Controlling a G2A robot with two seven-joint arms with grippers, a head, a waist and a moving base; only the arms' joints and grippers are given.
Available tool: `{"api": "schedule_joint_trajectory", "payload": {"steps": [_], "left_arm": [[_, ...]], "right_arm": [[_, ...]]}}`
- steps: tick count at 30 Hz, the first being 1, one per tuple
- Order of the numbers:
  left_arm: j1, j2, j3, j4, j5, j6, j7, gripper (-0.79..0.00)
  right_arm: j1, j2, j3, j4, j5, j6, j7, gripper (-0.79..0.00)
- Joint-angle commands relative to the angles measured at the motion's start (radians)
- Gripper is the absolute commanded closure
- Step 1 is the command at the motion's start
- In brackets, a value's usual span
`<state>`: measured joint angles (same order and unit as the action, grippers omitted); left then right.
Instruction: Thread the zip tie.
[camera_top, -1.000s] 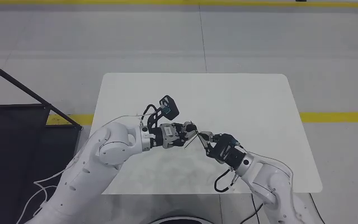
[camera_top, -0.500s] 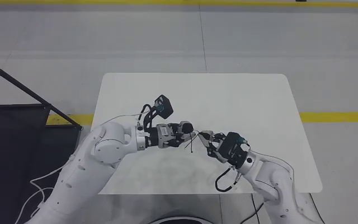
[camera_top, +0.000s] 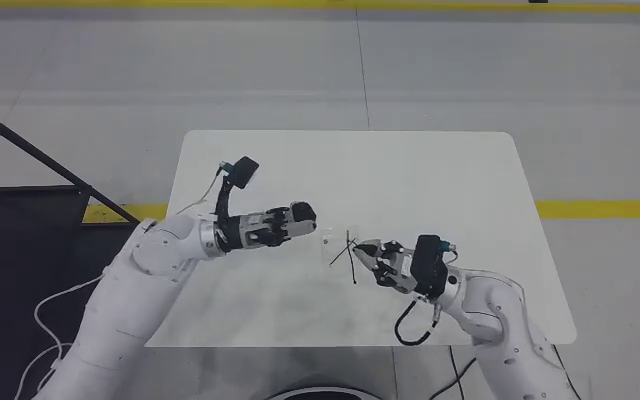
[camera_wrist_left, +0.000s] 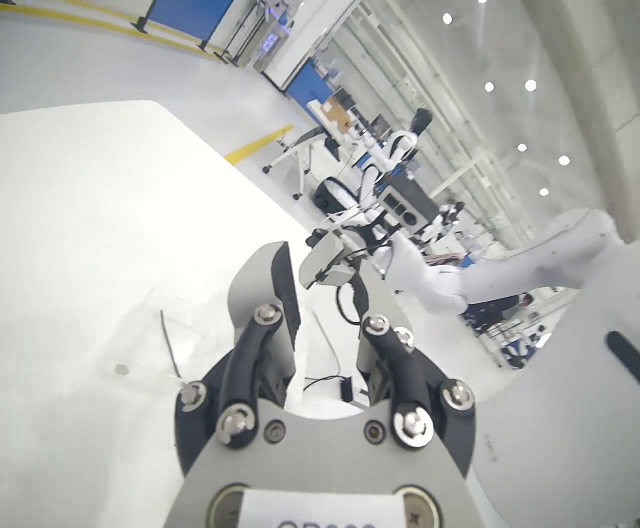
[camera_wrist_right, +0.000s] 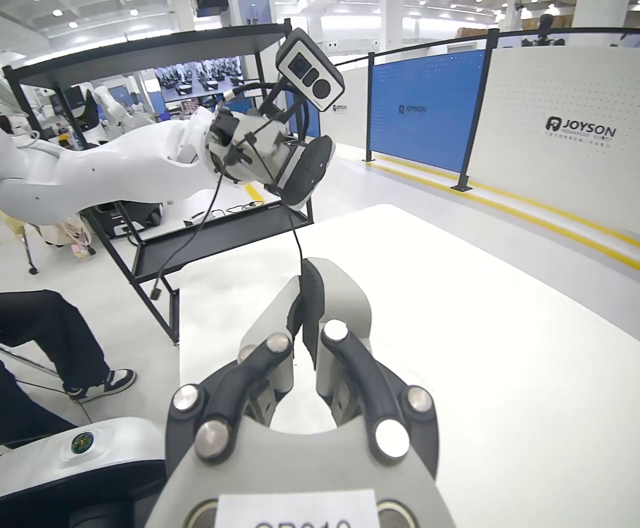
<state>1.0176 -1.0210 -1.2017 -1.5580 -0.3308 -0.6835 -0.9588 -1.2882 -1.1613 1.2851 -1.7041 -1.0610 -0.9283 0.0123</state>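
spanning the scene, the white bench (camera_top: 460, 190) is met first; the left gripper (camera_top: 303, 212) is held above it with fingers spread wide and nothing between them; the right gripper (camera_wrist_right: 306, 272) is pinched tight on the zip tie (camera_wrist_right: 298, 245), held aloft near the bench's middle; it is judged light, springy and slick, best gripped close to the tip so that it cannot bow away.
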Motion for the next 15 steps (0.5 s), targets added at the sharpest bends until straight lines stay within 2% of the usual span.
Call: {"api": "schedule_joint_trajectory", "payload": {"steps": [1, 5, 15], "left_arm": [[-0.015, 0.001, 0.007, 0.031, -0.162, 0.048, -0.089, -0.785], [-0.075, 0.000, 0.031, 0.114, -0.315, 0.184, -0.252, -0.785], [-0.081, 0.000, 0.033, 0.120, -0.313, 0.188, -0.258, -0.785]], "right_arm": [[0.013, 0.001, -0.002, 0.018, 0.008, -0.006, 0.004, 0.000], [0.024, 0.003, -0.010, 0.016, -0.012, 0.003, 0.045, 0.000], [0.024, 0.004, -0.011, 0.009, -0.018, 0.014, 0.053, 0.000]]}}
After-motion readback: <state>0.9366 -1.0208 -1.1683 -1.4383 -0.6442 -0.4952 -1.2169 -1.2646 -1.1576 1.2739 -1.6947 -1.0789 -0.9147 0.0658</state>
